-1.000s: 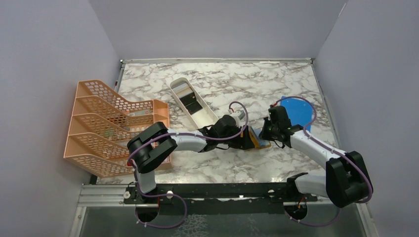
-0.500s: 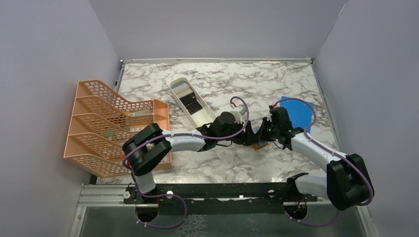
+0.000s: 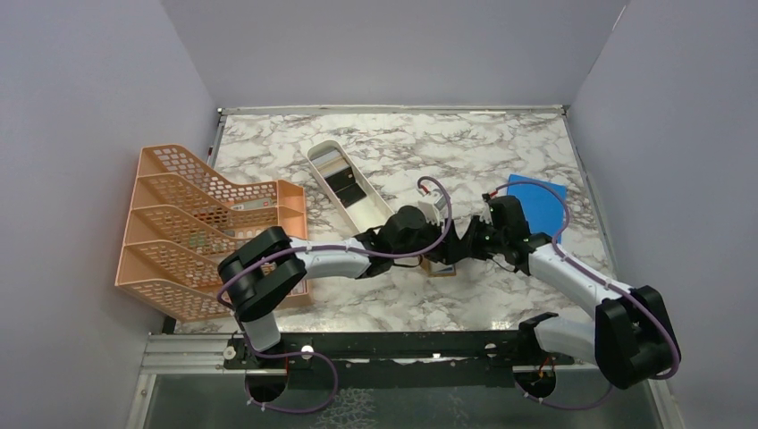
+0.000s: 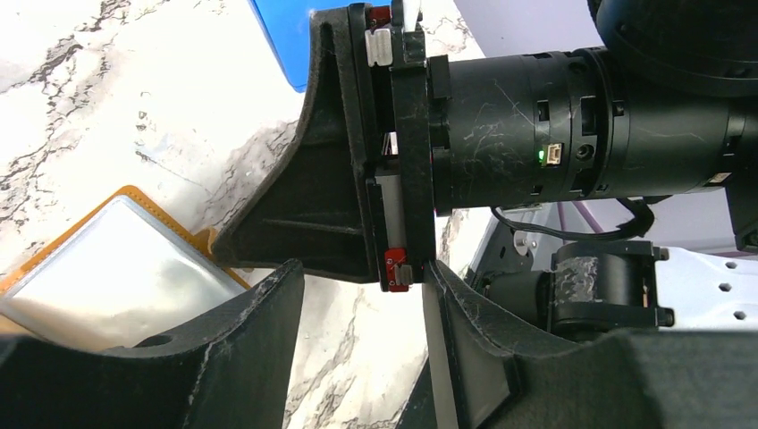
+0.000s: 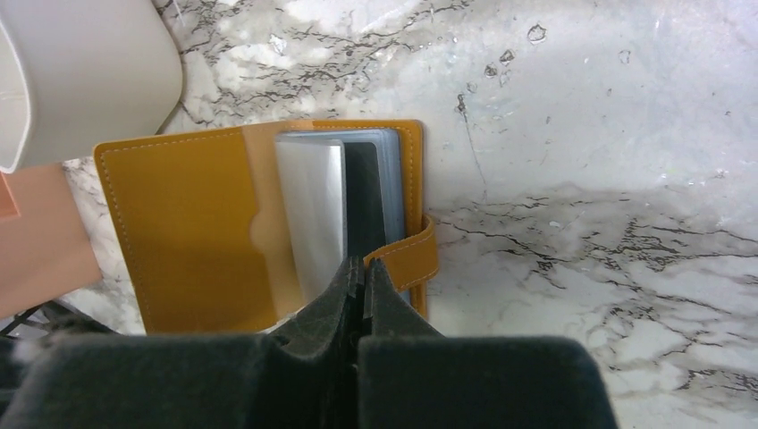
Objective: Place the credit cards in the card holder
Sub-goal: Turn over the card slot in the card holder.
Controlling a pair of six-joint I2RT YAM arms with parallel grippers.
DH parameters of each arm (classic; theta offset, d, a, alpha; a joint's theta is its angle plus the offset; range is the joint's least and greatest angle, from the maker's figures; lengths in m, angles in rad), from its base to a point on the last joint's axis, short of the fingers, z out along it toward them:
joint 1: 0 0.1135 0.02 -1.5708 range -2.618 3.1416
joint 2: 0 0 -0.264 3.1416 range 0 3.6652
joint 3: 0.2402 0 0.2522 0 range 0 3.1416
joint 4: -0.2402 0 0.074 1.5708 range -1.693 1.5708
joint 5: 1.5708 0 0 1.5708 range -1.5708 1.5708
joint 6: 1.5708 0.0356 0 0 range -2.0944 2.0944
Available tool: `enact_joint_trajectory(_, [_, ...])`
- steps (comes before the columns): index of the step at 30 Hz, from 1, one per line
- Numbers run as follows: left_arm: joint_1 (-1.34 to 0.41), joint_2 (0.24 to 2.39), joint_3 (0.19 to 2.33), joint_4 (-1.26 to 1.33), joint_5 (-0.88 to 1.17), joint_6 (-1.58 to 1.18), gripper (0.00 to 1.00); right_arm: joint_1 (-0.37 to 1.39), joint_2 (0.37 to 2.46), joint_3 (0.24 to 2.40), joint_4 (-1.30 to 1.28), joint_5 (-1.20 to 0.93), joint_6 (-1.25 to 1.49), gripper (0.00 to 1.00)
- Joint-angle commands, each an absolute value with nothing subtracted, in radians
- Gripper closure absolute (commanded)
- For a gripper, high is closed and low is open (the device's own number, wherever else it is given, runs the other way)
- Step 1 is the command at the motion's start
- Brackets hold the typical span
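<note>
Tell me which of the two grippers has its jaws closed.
The right gripper: its fingertips are pressed together at the open card holder, whereas the left gripper has its fingers standing apart.

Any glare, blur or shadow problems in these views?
Right wrist: sharp; glare on the table, sheen on the card holder. Left wrist: right gripper blocks about a third of the frame, dark, little detail. Top: even light, soft shadows, no blur.

A table (image 3: 501,147) topped in white marble with grey-brown veins stretches before me, glossy under soft, even light. Plain lavender-grey panels box it in: the left wall (image 3: 80,134), the back wall (image 3: 393,49), the right wall (image 3: 679,134). A metal rail (image 3: 179,353) runs along my near edge.
</note>
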State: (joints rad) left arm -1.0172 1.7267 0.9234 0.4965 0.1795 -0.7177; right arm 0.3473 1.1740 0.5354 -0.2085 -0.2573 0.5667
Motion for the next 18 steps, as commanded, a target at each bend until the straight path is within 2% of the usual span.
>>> enact_joint_trajectory(1, [-1.008,1.723,0.907,0.450,0.081,-0.652,0.47,0.357,1.172,0.543,-0.253,-0.207,0.538,0.99])
enact_joint_trajectory(8, [-1.008,1.606,0.991,0.159,-0.014,-0.567,0.43,0.356,1.205,0.548,-0.245,-0.183,0.523,0.99])
enact_joint_trajectory(12, [-1.007,1.485,0.941,0.035,-0.136,-0.545,0.42,0.356,1.211,0.538,-0.226,-0.178,0.526,0.99])
enact_joint_trajectory(15, [-0.990,1.399,0.893,-0.037,-0.211,-0.561,0.53,0.356,1.209,0.539,-0.226,-0.171,0.522,0.99])
enact_joint_trajectory(18, [-0.973,1.357,0.863,-0.088,-0.221,-0.569,0.68,0.356,1.197,0.542,-0.233,-0.161,0.519,0.99])
